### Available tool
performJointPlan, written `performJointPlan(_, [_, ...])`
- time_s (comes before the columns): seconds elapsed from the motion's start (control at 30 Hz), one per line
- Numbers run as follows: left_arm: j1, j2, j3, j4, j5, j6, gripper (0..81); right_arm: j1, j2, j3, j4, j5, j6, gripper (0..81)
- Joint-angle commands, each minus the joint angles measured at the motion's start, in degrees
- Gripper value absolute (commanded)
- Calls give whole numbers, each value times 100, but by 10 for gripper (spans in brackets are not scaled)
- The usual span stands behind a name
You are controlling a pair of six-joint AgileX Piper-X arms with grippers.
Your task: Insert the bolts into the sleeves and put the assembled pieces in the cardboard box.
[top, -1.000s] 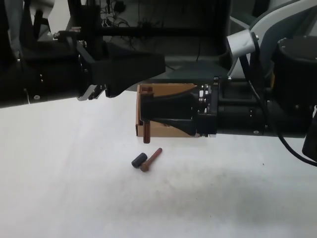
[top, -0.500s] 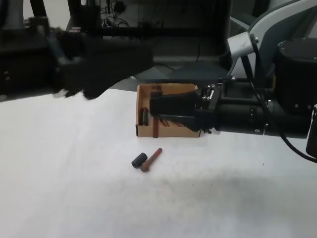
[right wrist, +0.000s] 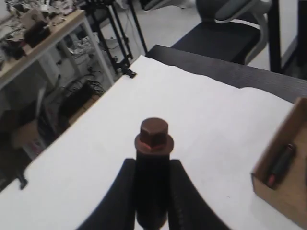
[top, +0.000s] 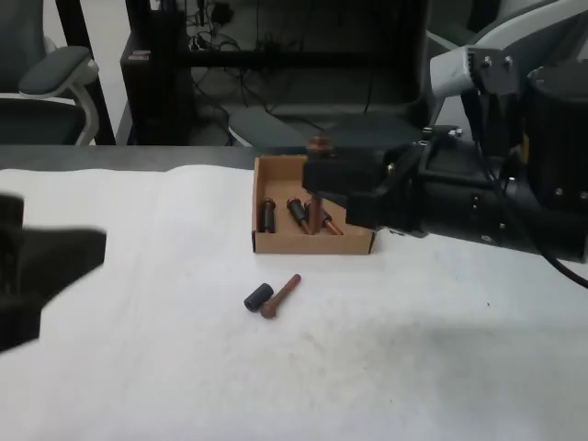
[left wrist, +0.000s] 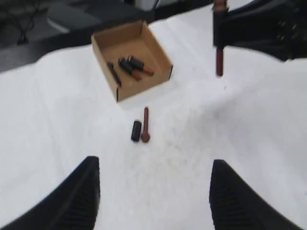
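The right gripper (top: 317, 188) is seen with its fingers (right wrist: 122, 191) closed on a black sleeve (right wrist: 152, 182) through which the held bolt (top: 315, 216) is passed. The bolt is kept upright, head uppermost, and raised off the white surface (top: 413, 367) by the cardboard box (top: 312, 243); whether it hangs directly over the opening cannot be told. The box is placed towards the far edge of the surface, about midway along it. Three assembled pieces (left wrist: 127, 66) are laid on its floor. Just in front of the box, on the side of the near edge, a loose bolt (top: 280, 296) and a loose sleeve (top: 257, 297) are laid side by side, close together. The left gripper (left wrist: 154, 165) is held above the surface to the left of the loose parts, its fingers (left wrist: 81, 196) spread wide apart with nothing between them.
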State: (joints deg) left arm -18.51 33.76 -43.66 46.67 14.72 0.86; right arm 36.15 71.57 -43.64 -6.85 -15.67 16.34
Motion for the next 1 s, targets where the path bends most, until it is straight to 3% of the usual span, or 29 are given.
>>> performJointPlan(0.0, [1,134,-14,501,-170,-86,640,119,-190,-76,593,871,-542,4])
performJointPlan(0.1, [1,188,-14,859,-141,-311,640,33,8,-97,768,1409,-797,4])
performJointPlan(0.4, [1,-21,-26,1001,291,-458,640,-657,1640,-1111,1000,1360,-801,4])
performJointPlan(0.97, [1,-96,-26,891,510,-584,640,-879,4684,-4975,2925,1276,-1083,4])
